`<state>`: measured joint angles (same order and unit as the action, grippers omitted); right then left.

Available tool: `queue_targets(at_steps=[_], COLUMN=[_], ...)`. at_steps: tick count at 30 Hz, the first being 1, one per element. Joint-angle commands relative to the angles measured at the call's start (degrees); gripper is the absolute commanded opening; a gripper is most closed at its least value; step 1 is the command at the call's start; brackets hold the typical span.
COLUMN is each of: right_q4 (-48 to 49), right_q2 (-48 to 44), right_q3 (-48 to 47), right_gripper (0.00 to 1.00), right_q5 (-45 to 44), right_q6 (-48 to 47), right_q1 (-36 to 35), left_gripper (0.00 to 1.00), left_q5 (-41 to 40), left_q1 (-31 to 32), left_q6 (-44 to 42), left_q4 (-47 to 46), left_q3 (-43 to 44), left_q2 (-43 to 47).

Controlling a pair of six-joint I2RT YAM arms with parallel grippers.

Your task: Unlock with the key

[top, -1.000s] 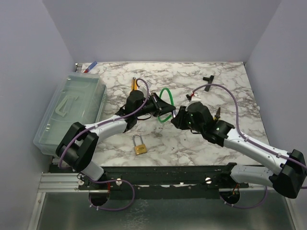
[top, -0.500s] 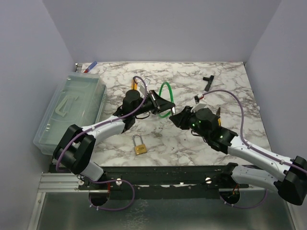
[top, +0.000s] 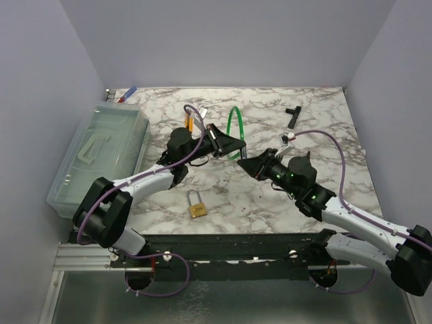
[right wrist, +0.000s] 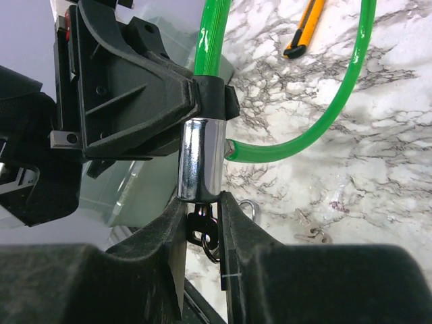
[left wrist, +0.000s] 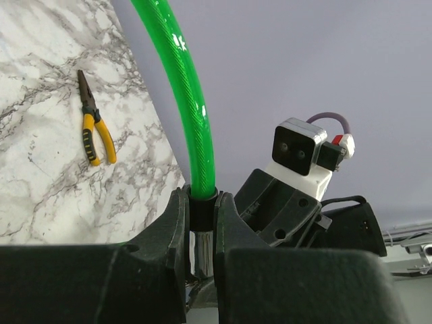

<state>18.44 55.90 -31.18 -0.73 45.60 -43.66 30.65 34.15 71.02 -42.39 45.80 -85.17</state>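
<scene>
Two end effectors meet in mid-air near the centre of the overhead frame, and the right one has the key. Your left end effector point(left wrist: 201, 226) is clamped on the black collar of the green cable loop point(left wrist: 192, 101), holding its chrome barrel point(right wrist: 199, 162) upright in the right wrist frame. Your right end effector point(right wrist: 202, 233) is pinched from below on a small dark piece point(right wrist: 204, 223) that touches the barrel's lower end. It is the key's head.

The key point(right wrist: 312, 234) is held clear of the counter point(top: 324, 121), at the barrel's lower end in the right wrist frame. It is held between the right fingertips. Its long axis runs roughly upright in that frame, slightly tilted. The brass padlock point(top: 196, 209) sits on the counter left of centre and low in the overhead frame, apart from both arms.

The right arm has the key, since its own camera sees the key held in its fingers. To use it you would have to keep hold of the dark piece. It is a thin target lying flush on marble, so expect a slip if you come in along its length.
</scene>
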Motion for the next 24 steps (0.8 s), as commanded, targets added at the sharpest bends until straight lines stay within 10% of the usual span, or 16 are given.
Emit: queue_targets(at_steps=[1, 4, 9, 12, 24], right_q4=[5.9, 1.0, -11.6, -17.9, -36.4], right_q2=[-0.6, -1.7, -2.3, -1.3, 6.7], right_q3=[-0.9, -2.3, -7.8, -11.5, -24.0], right_gripper=[0.00, 0.07, 0.56, 0.70, 0.65], right_q5=[4.1, 1.8, -1.1, -0.8, -1.9], right_q6=[0.9, 0.4, -3.1, -5.2, -11.1], right_q1=[-0.1, -0.1, -0.1, -0.1, -0.1], left_gripper=[0.00, 0.00, 0.00, 0.00, 0.00], left_q5=[4.4, 4.1, 2.7, 1.2, 0.2], left_q1=[0.1, -1.1, -1.9, -1.9, -1.9], left_q6=[0.7, 1.3, 0.9, 0.6, 0.0], left_q4=[-5.2, -4.4, -1.2, 0.9, 3.1], left_q3=[-0.3, 0.1, 1.2, 1.8, 2.3], left_q2=[1.9, 1.3, -0.2, -0.7, -1.2])
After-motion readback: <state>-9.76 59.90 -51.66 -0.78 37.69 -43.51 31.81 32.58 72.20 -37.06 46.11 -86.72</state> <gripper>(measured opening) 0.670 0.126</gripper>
